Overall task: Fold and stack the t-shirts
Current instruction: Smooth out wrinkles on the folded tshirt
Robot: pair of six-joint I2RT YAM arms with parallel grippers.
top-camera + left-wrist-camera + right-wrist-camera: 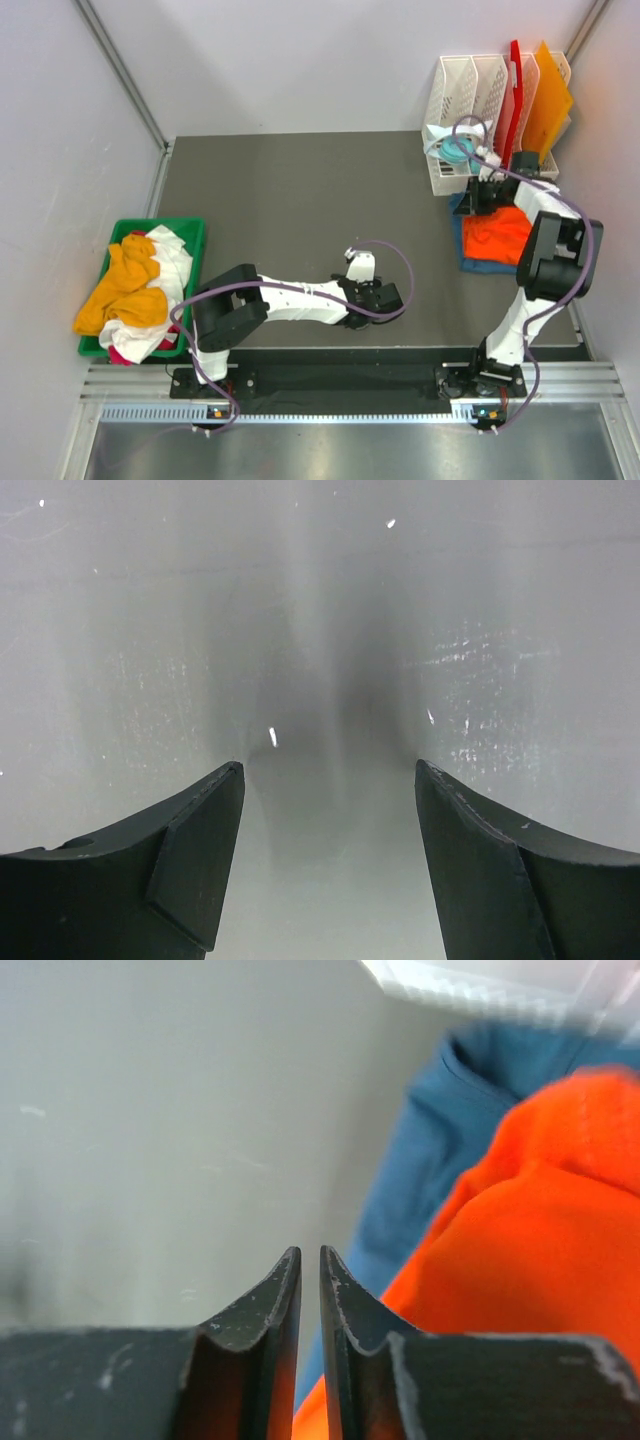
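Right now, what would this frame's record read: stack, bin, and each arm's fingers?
stack: orange t-shirt lying on blue t-shirt, far right of table
bin: green bin, left, holding yellow-orange t-shirt and white t-shirt, heaped unfolded
left fingers: open, over bare table, holding nothing
right fingers: almost closed at the orange t-shirt's edge; grip not confirmable

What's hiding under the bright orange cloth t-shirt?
A dark teal-blue cloth t-shirt; only its edges peek out. The bright orange t-shirt covers the rest, so anything deeper is hidden.
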